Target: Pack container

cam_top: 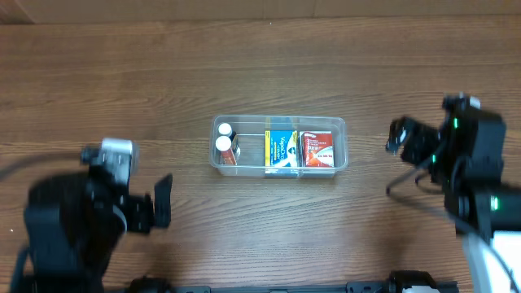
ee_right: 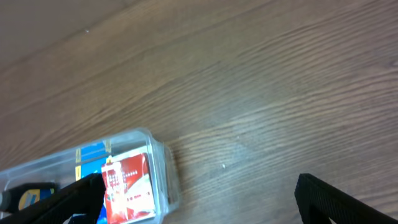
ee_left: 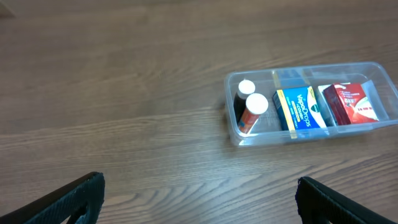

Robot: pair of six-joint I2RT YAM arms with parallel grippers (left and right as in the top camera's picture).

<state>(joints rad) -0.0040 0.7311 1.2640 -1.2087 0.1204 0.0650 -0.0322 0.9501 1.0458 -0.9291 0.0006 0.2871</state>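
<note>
The clear plastic container (cam_top: pixel 279 166) sits mid-table. Inside it stand two white-capped bottles (cam_top: pixel 224 144) at the left, a blue box (cam_top: pixel 282 150) in the middle and a red box (cam_top: pixel 318 150) at the right. The left wrist view shows the container (ee_left: pixel 249 135) with the bottles (ee_left: pixel 255 106), blue box (ee_left: pixel 301 108) and red box (ee_left: pixel 350 102). The right wrist view shows the container's right end (ee_right: pixel 163 163) and the red box (ee_right: pixel 129 182). My left gripper (cam_top: pixel 160 201) is open and empty, left of the container. My right gripper (cam_top: pixel 396 138) is open and empty, right of it.
The wooden table (cam_top: pixel 260 73) carries nothing else in view. The arm bases stand at the near left and near right edges.
</note>
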